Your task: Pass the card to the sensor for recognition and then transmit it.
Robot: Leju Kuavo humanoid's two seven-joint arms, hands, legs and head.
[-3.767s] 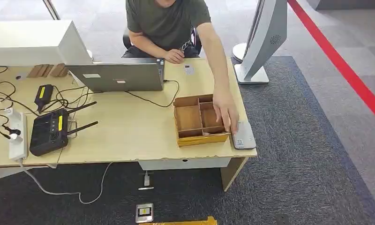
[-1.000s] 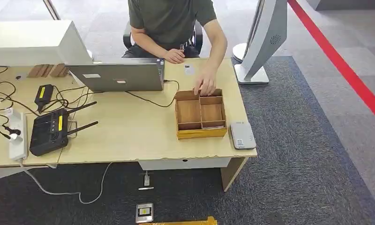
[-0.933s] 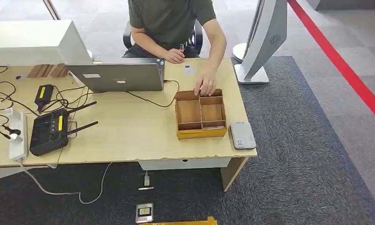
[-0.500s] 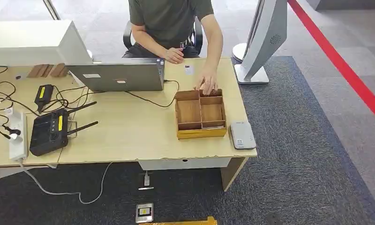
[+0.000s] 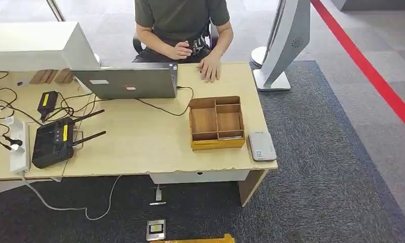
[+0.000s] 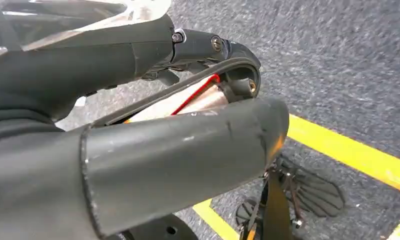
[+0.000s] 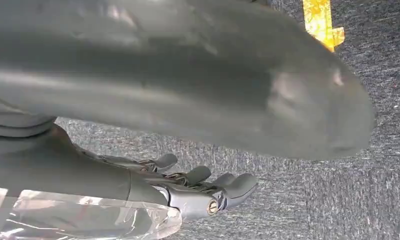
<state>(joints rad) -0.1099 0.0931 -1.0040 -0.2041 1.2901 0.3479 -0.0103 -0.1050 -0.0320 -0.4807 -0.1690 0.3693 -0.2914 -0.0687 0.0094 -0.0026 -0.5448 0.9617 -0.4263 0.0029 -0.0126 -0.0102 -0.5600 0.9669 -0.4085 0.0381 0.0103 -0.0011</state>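
You've not started: each robot hand [image 7: 198, 187] hangs holding nothing; reach the card reader [image 5: 261, 146] at the bench's [image 5: 139, 147] front-right corner.

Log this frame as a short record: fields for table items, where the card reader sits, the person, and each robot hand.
table items: wooden tray, laptop, black controller, power strip
card reader: near table corner, beside the tray
tray contents: pale card visible in it
person: seated behind table, one hand flat on it
left hand: over carpet, holds nothing visible
right hand: over carpet, fingers apart, empty
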